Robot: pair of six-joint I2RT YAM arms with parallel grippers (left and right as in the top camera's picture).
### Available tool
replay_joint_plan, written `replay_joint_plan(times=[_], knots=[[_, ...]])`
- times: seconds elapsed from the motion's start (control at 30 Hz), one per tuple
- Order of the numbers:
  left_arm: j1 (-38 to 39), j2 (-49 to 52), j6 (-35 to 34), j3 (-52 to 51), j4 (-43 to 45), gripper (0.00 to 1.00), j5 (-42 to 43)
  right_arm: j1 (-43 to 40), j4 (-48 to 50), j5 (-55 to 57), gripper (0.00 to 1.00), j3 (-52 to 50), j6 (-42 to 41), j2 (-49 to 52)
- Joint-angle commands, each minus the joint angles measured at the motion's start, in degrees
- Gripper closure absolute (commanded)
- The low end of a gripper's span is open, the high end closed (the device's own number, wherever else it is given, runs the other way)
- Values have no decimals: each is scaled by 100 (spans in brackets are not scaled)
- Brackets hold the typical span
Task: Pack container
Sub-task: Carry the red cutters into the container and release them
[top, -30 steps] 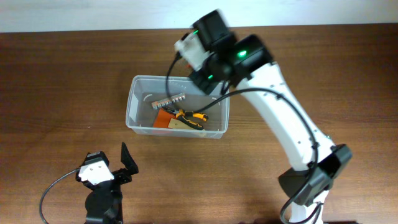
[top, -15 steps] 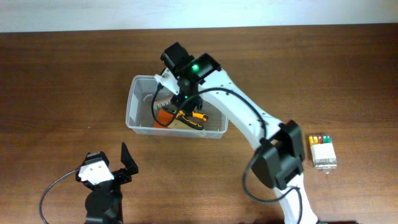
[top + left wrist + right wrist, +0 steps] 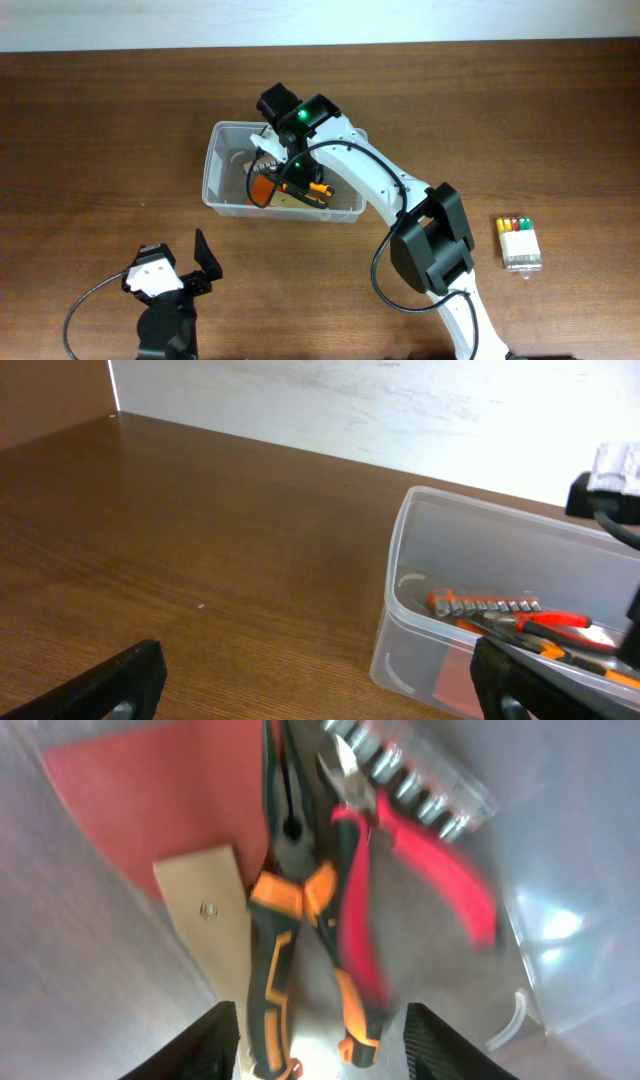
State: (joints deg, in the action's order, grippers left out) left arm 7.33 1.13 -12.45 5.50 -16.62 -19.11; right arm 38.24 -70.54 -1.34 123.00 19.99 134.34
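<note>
The container [image 3: 213,165], a clear plastic tub, stands mid-table; the left wrist view shows it on the right [image 3: 400,560]. My right gripper [image 3: 287,168] reaches down inside it, jaws open [image 3: 325,1045], holding nothing. Below the fingers lie black-and-orange pliers [image 3: 285,910] and red-handled pliers [image 3: 440,870], the red ones blurred. A rail of metal sockets [image 3: 420,780] lies beside them, near a red card [image 3: 150,810] and a tan card [image 3: 215,910]. My left gripper [image 3: 180,262] sits above the table near the front left, open and empty [image 3: 325,685].
A small white case with coloured bits [image 3: 518,243] lies on the table at the right. The right arm's elbow [image 3: 432,240] hangs over the table between the tub and that case. Bare brown wood surrounds the tub.
The right arm swung from behind the tub down into it, and its jaws went from shut to open. Red-handled pliers now lie loose in the tub. The left arm stayed put.
</note>
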Motion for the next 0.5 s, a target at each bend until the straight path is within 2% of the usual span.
replay_joint_plan(times=[0.0,0.1,0.13,0.17,0.2,0.4,0.47], knots=[[17,-44,50,-17,-9,1,-20,-42,-243,149,32,282,-378,-330],[17,-44,50,-17,-9,1,-20,-144,-376,302,22,621,-894,-638],[17,-44,50,-17,-9,1,-20,-227,-378,341,16,789,-1244,-796],[17,-44,50,-17,-9,1,-20,-284,-369,337,4,890,-1447,-890],[17,-44,50,-17,-9,1,-20,-420,-358,332,1,1093,-1860,-1056],[17,-44,50,-17,-9,1,-20,-1217,-457,251,1,1834,-2153,-1598],[17,-44,50,-17,-9,1,-20,-1679,-656,363,2,2024,-2804,-1845]])
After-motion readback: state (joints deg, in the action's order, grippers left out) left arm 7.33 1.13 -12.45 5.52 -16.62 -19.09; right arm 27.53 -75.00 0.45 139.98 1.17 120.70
